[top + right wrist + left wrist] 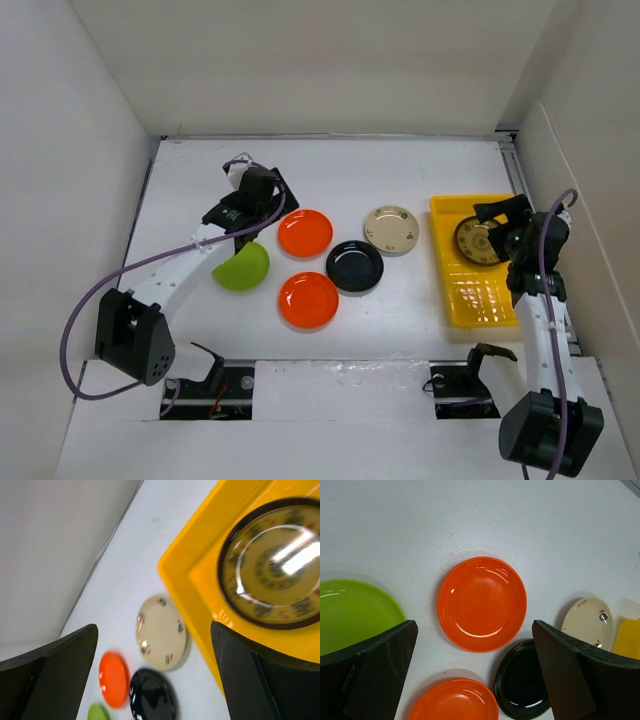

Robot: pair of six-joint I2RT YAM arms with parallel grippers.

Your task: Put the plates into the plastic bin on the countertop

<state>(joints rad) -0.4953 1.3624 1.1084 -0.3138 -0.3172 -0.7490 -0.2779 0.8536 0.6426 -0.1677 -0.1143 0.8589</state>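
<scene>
Left arm (175, 275) reaches from its base at the near-left corner diagonally forward and to the right, wrist bent down over the counter (400, 170) just beyond the lime green plate (242, 267), which the arm partly covers in the top view. Left fingers (375, 670) spread wide, pinching nothing; in the left wrist view the far orange plate (482, 604) lies on the counter between them, apart from both. The near orange plate (452, 700) and black plate (520, 685) sit at the lower edge of that view, with the cream plate (587, 622) at the right. Right arm (540, 310) stands nearly straight forward from its near-right base, wrist tipped over the far half of the yellow bin (480, 300). Right fingers (260, 680) also spread apart, gripping nothing. One brown-and-gold patterned plate (277, 562) lies flat inside the bin at its far end. The right wrist view is motion-blurred. Five plates are on the counter outside the bin: lime green at left, the two oranges in the middle, black just right of them, and cream nearest the bin's far-left corner, not touching it. Black touches or nearly touches the near orange; cannot tell which.
</scene>
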